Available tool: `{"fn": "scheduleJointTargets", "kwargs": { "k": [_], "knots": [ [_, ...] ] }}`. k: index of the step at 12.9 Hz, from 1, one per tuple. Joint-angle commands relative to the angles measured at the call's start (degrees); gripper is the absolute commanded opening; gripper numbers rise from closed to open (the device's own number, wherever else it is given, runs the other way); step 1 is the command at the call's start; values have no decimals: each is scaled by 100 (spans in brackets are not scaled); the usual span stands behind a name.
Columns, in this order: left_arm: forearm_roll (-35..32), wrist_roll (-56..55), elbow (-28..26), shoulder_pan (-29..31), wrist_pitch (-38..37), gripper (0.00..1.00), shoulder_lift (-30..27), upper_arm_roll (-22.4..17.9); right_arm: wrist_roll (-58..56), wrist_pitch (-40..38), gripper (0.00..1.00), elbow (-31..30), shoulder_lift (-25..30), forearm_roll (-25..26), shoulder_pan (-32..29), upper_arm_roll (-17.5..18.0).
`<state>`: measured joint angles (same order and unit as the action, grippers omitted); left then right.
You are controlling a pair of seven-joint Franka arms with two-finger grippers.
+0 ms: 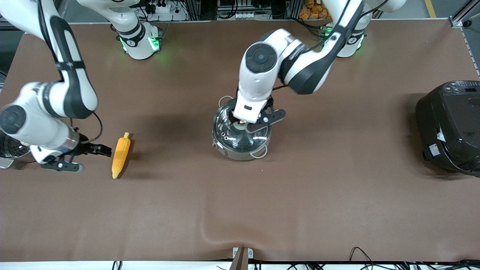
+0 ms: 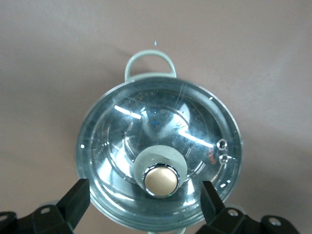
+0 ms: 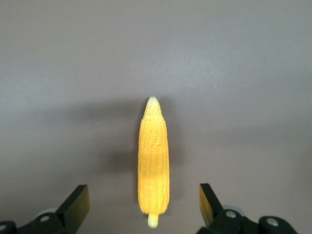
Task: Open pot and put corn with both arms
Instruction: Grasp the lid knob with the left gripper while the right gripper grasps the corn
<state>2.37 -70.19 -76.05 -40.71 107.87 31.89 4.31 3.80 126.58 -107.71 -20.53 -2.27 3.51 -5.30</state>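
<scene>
Corn (image 1: 121,157) lies flat on the brown table (image 1: 300,195) toward the right arm's end, its pale stub pointing away from the front camera. The right gripper (image 3: 144,202) is still high above the table, coming toward it, jaws spread wide with nothing between them. Mid-table stands the steel pot (image 1: 242,132), its glass lid (image 2: 158,156) on. The left gripper (image 2: 145,197) is over the lid, jaws wide either side of the tan knob (image 2: 161,180), not touching it.
</scene>
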Motion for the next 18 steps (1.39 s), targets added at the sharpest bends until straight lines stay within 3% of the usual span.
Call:
{"fn": "scheduleJointTargets", "kwargs": {
  "k": [1,3,6,11,14,16,18],
  "knots": [
    [36,-451,266,-375,128,100,370,-325,-10,497,100,-144,-319,42,70,12],
    [36,-487,275,-595,200,100,563,-553,-19,885,100,-303,-512,51,115,12],
    [18,-487,266,-719,200,100,599,-563,-37,1088,100,-303,-820,51,123,12],
    [-78,-452,240,-701,156,84,599,-555,-195,1106,100,-312,-1075,60,80,3],
    [-113,-461,231,-710,156,81,625,-555,-273,1106,100,-321,-1207,60,88,3],
    [-114,-452,222,-710,156,67,626,-546,-484,1097,97,-321,-1216,60,53,3],
    [-105,-435,196,-710,156,49,634,-546,-485,1036,80,-321,-1225,60,44,3]
  ]
}}
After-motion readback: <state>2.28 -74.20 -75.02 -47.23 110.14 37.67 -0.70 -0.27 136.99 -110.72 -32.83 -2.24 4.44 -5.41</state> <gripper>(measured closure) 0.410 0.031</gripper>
